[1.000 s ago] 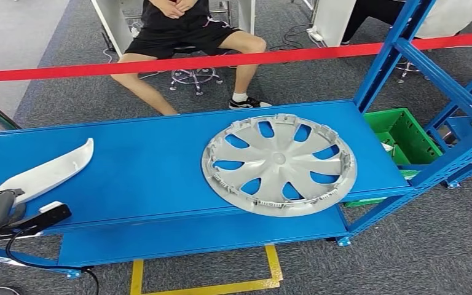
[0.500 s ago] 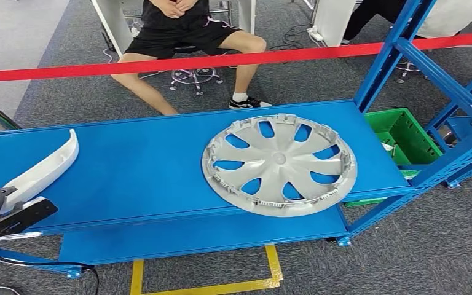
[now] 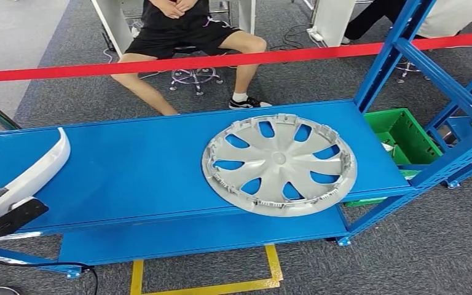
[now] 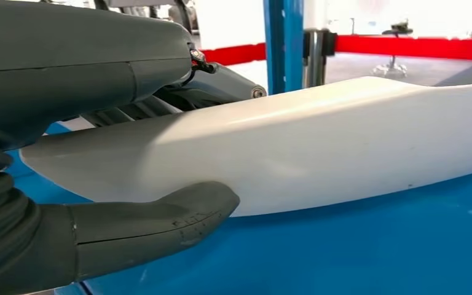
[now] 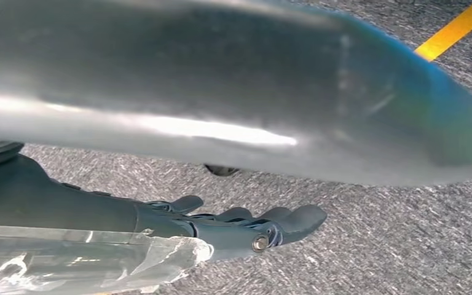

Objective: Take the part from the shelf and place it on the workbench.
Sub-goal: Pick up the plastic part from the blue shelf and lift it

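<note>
The left hand (image 4: 98, 153) grips one end of the long curved white plastic trim part (image 3: 35, 171), thumb beneath and fingers over it, at the left end of the blue metal shelf (image 3: 141, 166). A silver plastic wheel cover (image 3: 279, 163) lies flat to its right, well apart. The right hand (image 5: 246, 230) hangs over grey carpet, fingers loosely extended, holding nothing.

We are in a workshop or factory test area. We see a blue steel shelf (image 3: 160, 166) with bolted uprights, carrying automotive trim such as a grey wheel cover (image 3: 279, 163). A green plastic parts bin (image 3: 399, 132) sits beside it on grey industrial carpet. Yellow floor tape (image 3: 221, 286) marks a zone, and a red barrier strap (image 3: 221, 59) cordons the area, with a person (image 3: 184, 37) seated on a stool beyond it.
</note>
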{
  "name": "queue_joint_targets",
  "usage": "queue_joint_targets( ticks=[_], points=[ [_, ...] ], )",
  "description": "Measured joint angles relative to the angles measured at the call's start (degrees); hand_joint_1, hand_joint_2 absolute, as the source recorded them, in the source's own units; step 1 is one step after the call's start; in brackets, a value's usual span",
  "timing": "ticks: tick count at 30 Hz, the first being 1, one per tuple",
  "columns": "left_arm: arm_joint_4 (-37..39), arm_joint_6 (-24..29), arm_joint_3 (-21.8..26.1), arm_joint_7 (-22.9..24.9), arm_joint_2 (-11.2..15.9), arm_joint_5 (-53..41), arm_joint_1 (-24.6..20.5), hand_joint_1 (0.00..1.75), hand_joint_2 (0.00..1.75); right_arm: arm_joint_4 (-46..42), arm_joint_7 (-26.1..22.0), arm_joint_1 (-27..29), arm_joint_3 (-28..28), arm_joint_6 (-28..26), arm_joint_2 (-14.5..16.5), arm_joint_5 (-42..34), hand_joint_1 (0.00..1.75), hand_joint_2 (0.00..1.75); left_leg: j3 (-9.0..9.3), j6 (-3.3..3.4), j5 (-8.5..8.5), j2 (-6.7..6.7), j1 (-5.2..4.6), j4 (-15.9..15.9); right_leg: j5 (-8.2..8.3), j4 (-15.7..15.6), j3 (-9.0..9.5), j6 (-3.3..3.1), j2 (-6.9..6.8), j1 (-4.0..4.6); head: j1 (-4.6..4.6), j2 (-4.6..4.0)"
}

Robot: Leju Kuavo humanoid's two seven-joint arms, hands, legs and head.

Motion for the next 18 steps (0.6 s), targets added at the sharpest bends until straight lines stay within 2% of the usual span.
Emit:
queue_joint_targets(
  ticks=[2,4,7,9,11,18],
  points=[
    [-0.5,0.1,0.5,-0.3,-0.5,1.7,-0.3,1.75,1.75,0.0,0.0,0.0,-0.1,0.2,0.0,0.3,0.00,0.00,-0.01,0.00,0.00,0.00,0.00,0.0,0.00,0.0,-0.02,0.00,0.00,0.00,0.00,0.00],
    [-0.9,-3.9,1.3,-1.7,-1.4,9.2,-0.8,1.75,1.75,0.0,0.0,0.0,-0.2,0.3,0.0,0.7,0.00,0.00,-0.03,0.02,0.01,-0.01,0.00,0.0,0.00,0.0,-0.02,0.00,-0.02,0.00,0.00,0.00],
    [-2.1,-13.5,3.7,-5.2,-3.2,32.3,-1.3,1.75,1.75,0.0,0.1,-0.2,-0.8,0.0,0.1,1.3,0.00,0.00,-0.05,0.04,0.02,0.00,0.00,0.0,0.02,0.0,-0.03,0.01,0.02,0.00,0.00,0.00],
    [-3.5,-16.6,5.4,-6.5,-4.3,45.8,-1.7,1.75,1.75,0.0,0.6,-0.2,-1.2,0.1,0.2,1.9,0.00,0.00,-0.04,0.03,0.02,0.01,0.00,0.0,0.03,0.0,-0.06,0.01,0.07,0.00,-0.01,0.00],
    [-5.6,-18.8,6.6,-6.9,-5.2,55.1,-2.1,1.75,1.75,0.0,0.9,-0.1,-1.4,0.6,0.2,2.6,0.00,0.00,-0.04,0.03,0.02,0.00,0.00,0.0,0.02,0.0,-0.07,0.02,0.02,0.00,-0.01,0.00],
    [-13.1,-23.9,6.7,-9.8,-8.1,70.5,-1.5,1.75,1.75,0.0,-0.5,0.0,-1.5,1.7,0.4,5.6,0.00,0.00,-0.06,0.04,0.01,0.00,0.00,0.0,0.01,-0.1,-0.06,0.02,-0.02,0.00,-0.01,0.00]
  ],
)
